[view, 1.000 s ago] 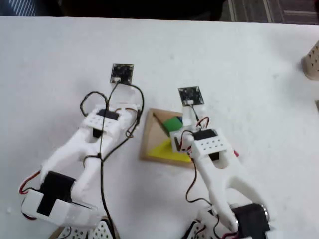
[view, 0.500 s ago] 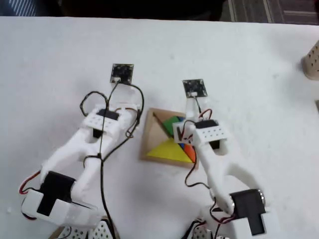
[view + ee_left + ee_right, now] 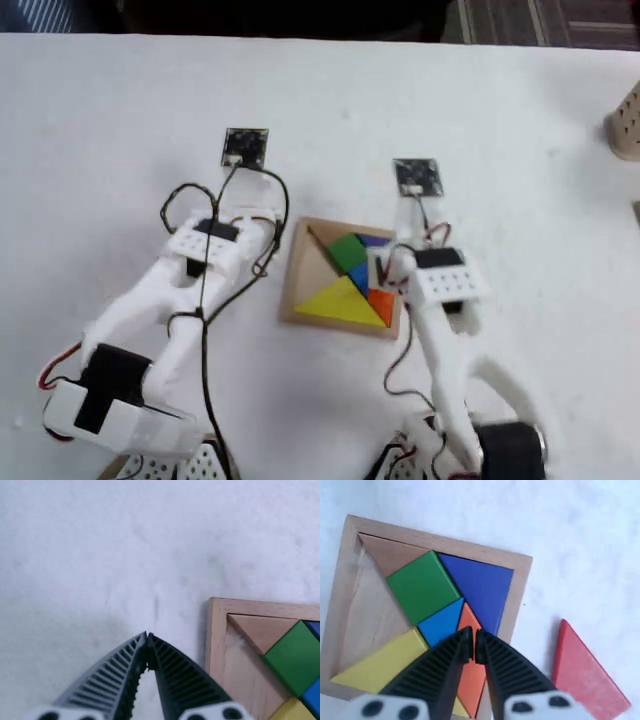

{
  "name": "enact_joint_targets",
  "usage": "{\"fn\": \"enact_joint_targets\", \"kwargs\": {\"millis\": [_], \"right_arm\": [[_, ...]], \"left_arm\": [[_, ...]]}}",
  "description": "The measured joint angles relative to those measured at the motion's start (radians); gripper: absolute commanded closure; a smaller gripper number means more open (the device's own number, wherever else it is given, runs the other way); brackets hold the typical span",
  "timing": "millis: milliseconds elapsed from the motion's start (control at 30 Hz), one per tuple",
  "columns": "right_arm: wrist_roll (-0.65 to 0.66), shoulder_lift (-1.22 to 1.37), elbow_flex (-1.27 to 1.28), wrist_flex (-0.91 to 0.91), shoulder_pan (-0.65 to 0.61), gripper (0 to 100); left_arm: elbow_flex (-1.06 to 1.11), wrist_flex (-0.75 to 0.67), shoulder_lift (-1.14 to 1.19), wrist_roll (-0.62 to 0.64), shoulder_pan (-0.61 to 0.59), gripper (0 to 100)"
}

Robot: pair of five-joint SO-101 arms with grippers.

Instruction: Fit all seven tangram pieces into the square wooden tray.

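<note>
The square wooden tray (image 3: 292, 300) lies between the two arms. It holds a green square (image 3: 422, 587), a dark blue triangle (image 3: 480, 590), a small blue triangle (image 3: 442, 622), an orange piece (image 3: 472, 675), a yellow triangle (image 3: 385, 665) and a plain wood triangle (image 3: 390, 555). A red triangle (image 3: 585, 675) lies flat on the table just outside the tray's rim. My right gripper (image 3: 468, 635) is shut and empty, its tip over the orange piece near that rim (image 3: 388, 268). My left gripper (image 3: 147, 637) is shut and empty on the table beside the tray's other side (image 3: 262, 205).
White cloth covers the table (image 3: 480, 90), with open room behind and to both sides of the tray. A tan perforated object (image 3: 628, 125) stands at the far right edge. Loose cables (image 3: 205, 300) hang along the left arm.
The right arm has swung to the right, off the middle of the tray, uncovering the blue, dark blue and orange pieces. The left arm has not moved.
</note>
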Motion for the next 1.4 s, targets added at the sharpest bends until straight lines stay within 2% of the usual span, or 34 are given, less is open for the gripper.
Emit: {"fn": "enact_joint_targets", "kwargs": {"millis": [300,400,567,800,1033,1233,1400], "right_arm": [[0.100,-0.212,0.115,0.037,0.239,97.7],[0.109,-0.245,0.143,0.069,0.252,96.1],[0.110,-0.255,0.176,0.074,0.292,81.8],[0.084,-0.245,0.186,0.074,0.295,80.8],[0.060,-0.044,0.117,0.071,0.296,80.5],[0.060,0.081,0.020,0.086,0.356,69.9],[0.060,0.112,-0.005,0.092,0.364,69.7]], "left_arm": [[0.000,0.000,0.000,0.000,0.000,98],[0.000,0.000,0.000,0.000,0.000,98],[0.000,0.000,0.000,0.000,0.000,98],[0.000,0.000,0.000,0.000,0.000,98],[0.000,0.000,0.000,0.000,0.000,98],[0.000,0.000,0.000,0.000,0.000,98],[0.000,0.000,0.000,0.000,0.000,98]]}}
